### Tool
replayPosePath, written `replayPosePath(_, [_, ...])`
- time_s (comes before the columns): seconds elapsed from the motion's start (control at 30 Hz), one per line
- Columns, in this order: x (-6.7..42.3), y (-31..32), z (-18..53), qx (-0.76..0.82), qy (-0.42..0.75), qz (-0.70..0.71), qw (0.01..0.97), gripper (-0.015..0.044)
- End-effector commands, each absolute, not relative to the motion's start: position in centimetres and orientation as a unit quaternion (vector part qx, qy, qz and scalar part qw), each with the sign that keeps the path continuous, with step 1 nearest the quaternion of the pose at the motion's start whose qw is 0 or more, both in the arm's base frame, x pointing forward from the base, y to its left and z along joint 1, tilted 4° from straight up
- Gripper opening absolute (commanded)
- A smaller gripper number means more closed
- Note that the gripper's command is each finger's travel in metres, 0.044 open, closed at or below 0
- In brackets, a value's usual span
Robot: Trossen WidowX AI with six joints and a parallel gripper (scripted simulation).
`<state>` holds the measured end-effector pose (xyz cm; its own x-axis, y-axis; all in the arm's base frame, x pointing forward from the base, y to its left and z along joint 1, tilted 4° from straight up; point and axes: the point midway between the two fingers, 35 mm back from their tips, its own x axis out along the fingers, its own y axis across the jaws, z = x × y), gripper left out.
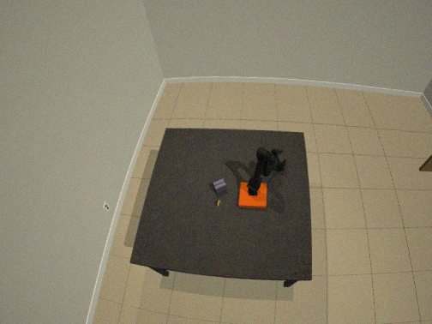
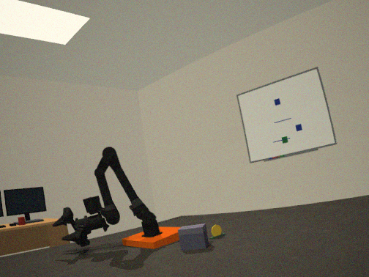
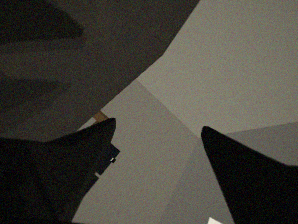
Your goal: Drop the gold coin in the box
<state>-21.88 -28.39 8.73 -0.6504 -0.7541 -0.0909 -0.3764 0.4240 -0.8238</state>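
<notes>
The approach has hardly begun: the tool hangs wide open and empty toward the tabletop's right edge, so it must swing across to the coin standing in its holder beside the box, near mid-tabletop.

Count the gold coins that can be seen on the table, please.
1. The gold coin stands on edge in its green holder, beside the grey box, about as near as it is to the orange base plate. None hidden, seemingly.
</notes>
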Motion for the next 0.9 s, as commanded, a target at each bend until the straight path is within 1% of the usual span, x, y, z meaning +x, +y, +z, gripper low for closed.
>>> replayPosePath(0.0, [-21.8, -28.5, 8.7, -0.349, 0.811, -0.409, 0.232, 0.0374])
replayPosePath(0.1, [-21.1, -29.7, 8.6, -0.354, 0.801, -0.412, 0.251, 0.0295])
replayPosePath(0.27, [-18.0, -33.5, 8.3, -0.369, 0.769, -0.420, 0.310, 0.0164])
replayPosePath(0.33, [-16.7, -34.6, 8.4, -0.380, 0.756, -0.419, 0.328, 0.0161])
replayPosePath(0.47, [-12.2, -37.8, 9.1, -0.419, 0.711, -0.415, 0.384, 0.0161])
replayPosePath(0.57, [-9.2, -39.1, 8.9, -0.431, 0.690, -0.402, 0.420, 0.0161])
replayPosePath(0.63, [-6.2, -40.1, 8.4, -0.440, 0.672, -0.384, 0.455, 0.0161])
replayPosePath(0.7, [-5.2, -39.9, 8.4, -0.419, 0.667, -0.391, 0.477, 0.0161])
replayPosePath(0.87, [3.8, -40.5, 7.2, -0.433, 0.625, -0.321, 0.565, 0.0161])
